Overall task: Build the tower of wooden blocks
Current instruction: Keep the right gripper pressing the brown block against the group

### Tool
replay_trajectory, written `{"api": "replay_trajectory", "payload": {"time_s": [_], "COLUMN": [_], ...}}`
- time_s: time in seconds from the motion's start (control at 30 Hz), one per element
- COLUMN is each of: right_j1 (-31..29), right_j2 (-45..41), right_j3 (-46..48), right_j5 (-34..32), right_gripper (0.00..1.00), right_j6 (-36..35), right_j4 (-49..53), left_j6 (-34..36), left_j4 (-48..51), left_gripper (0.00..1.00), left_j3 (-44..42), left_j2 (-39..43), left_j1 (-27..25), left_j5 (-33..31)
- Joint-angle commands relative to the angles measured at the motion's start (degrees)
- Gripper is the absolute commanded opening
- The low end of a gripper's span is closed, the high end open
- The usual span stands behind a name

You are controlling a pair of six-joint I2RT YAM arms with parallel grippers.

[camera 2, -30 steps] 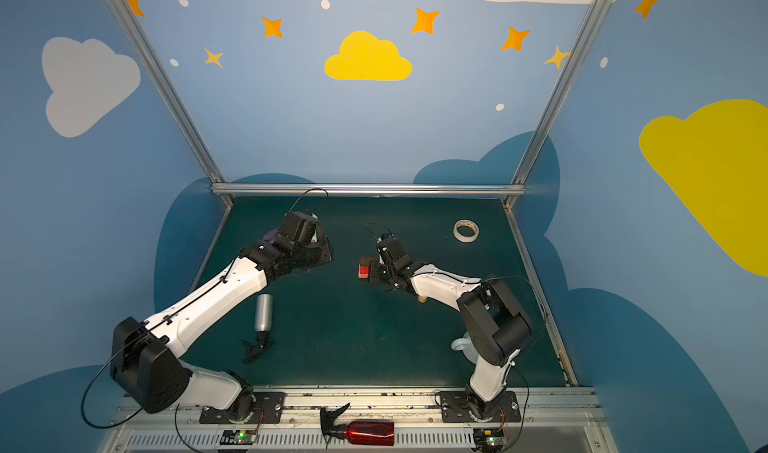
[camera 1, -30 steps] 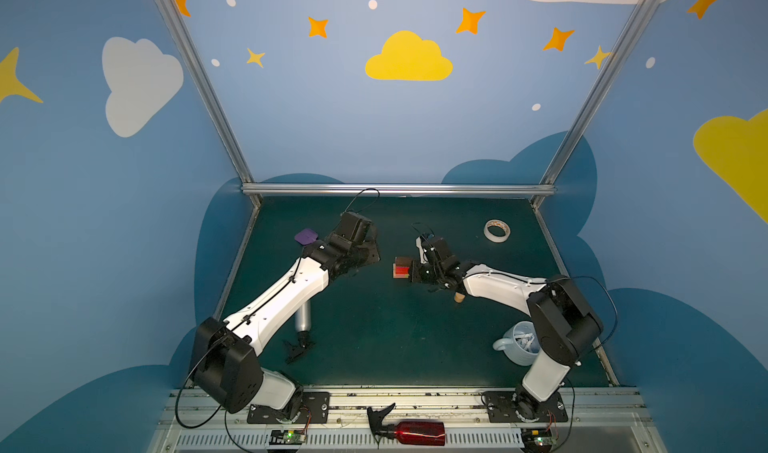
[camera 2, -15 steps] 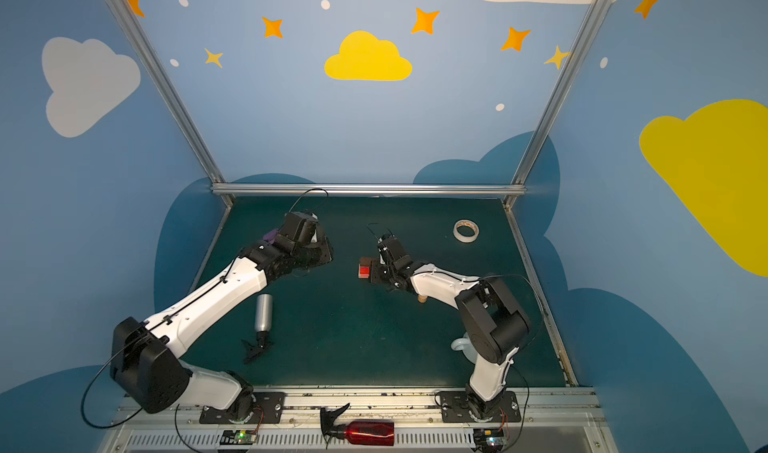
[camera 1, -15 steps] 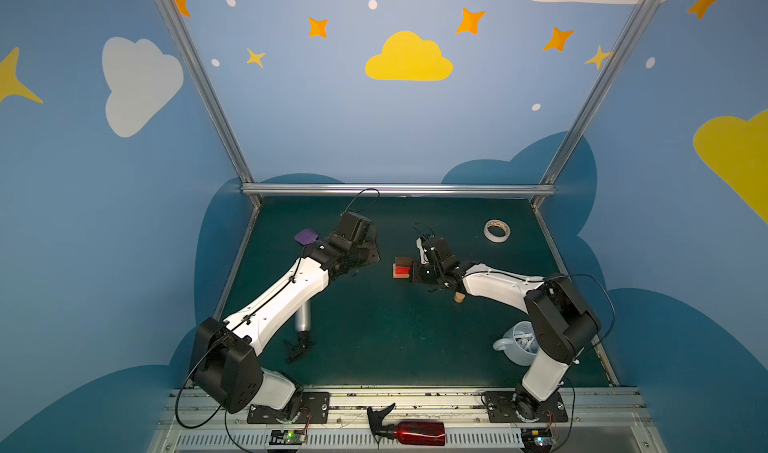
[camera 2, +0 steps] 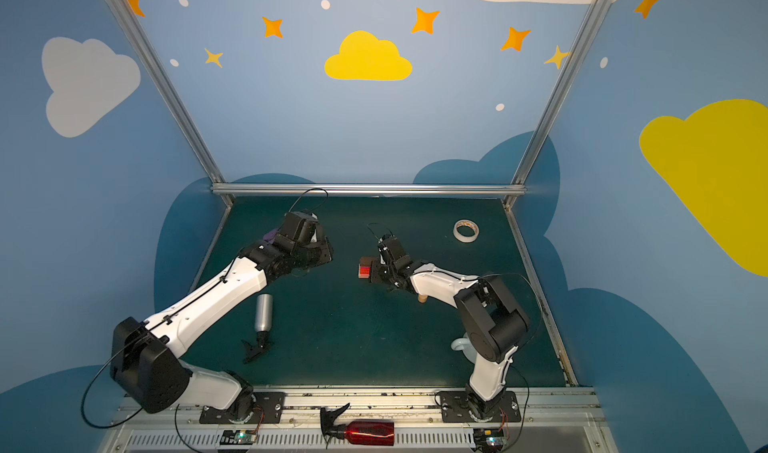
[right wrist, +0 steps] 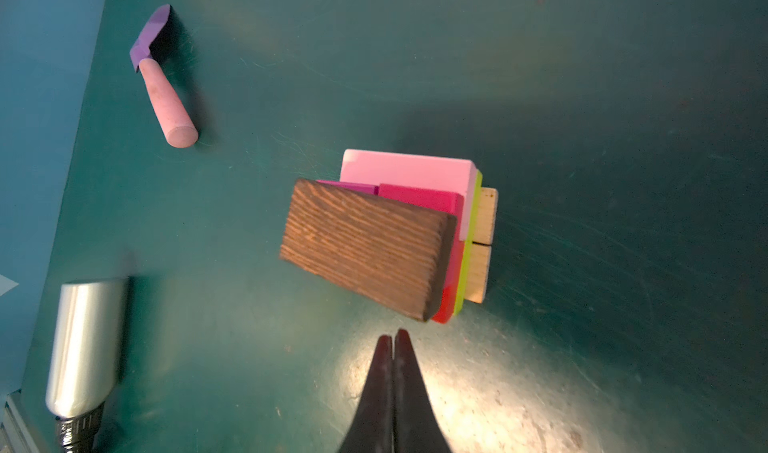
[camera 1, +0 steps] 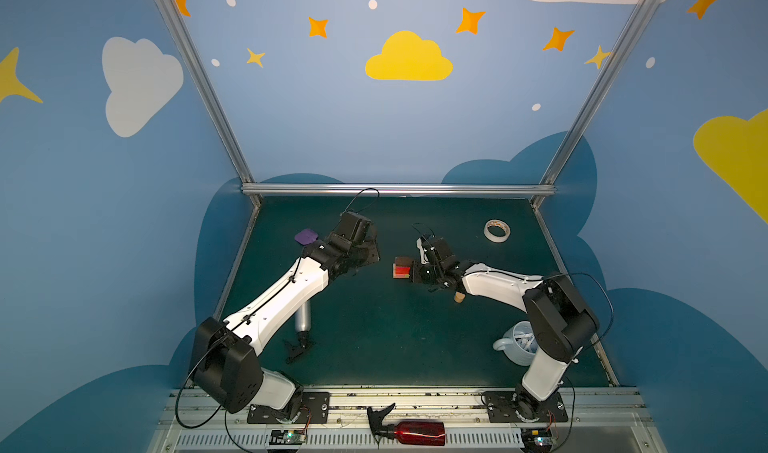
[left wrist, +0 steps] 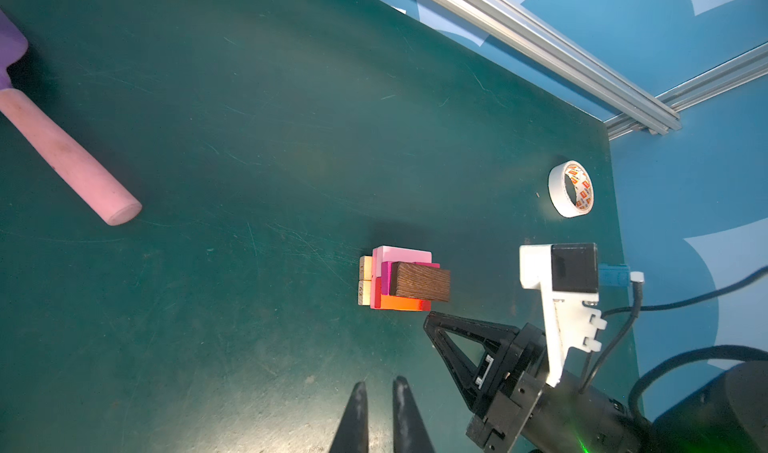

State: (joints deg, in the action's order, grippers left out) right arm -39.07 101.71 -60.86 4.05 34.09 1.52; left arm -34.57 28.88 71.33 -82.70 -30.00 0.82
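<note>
Standing tower, both jaws empty

Standing mid-surface (camera 1: 374,330), the tower (camera 1: 402,269) has 2 tan blocks at its base, lime-green, red, pink and magenta layers above, and 1 dark brown block (right wrist: 365,247) lying skewed on top; the right jaws are pressed fully together just beside it, holding nothing; the left jaws, well apart from it, show a narrow gap, empty; 1 tan cylinder (camera 1: 459,297) stands on the surface beneath the right arm.
</note>
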Motion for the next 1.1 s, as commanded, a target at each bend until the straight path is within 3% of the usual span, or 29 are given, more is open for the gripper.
{"api": "replay_trajectory", "payload": {"time_s": [0.0, 1.07], "right_j1": [0.22, 0.71], "right_j2": [1.03, 2.09], "right_j3": [-1.88, -2.68], "right_j5": [0.09, 0.12], "right_gripper": [0.0, 0.0], "right_j6": [0.19, 1.03], "right_j4": [-0.51, -1.61], "left_j6": [0.19, -0.03], "left_j4": [-0.46, -0.67], "left_gripper": [0.14, 0.14], "left_j3": [-0.4, -0.66], "left_j2": [-0.15, -0.15], "left_j1": [0.25, 0.38], "left_j5": [-0.2, 0.15]}}
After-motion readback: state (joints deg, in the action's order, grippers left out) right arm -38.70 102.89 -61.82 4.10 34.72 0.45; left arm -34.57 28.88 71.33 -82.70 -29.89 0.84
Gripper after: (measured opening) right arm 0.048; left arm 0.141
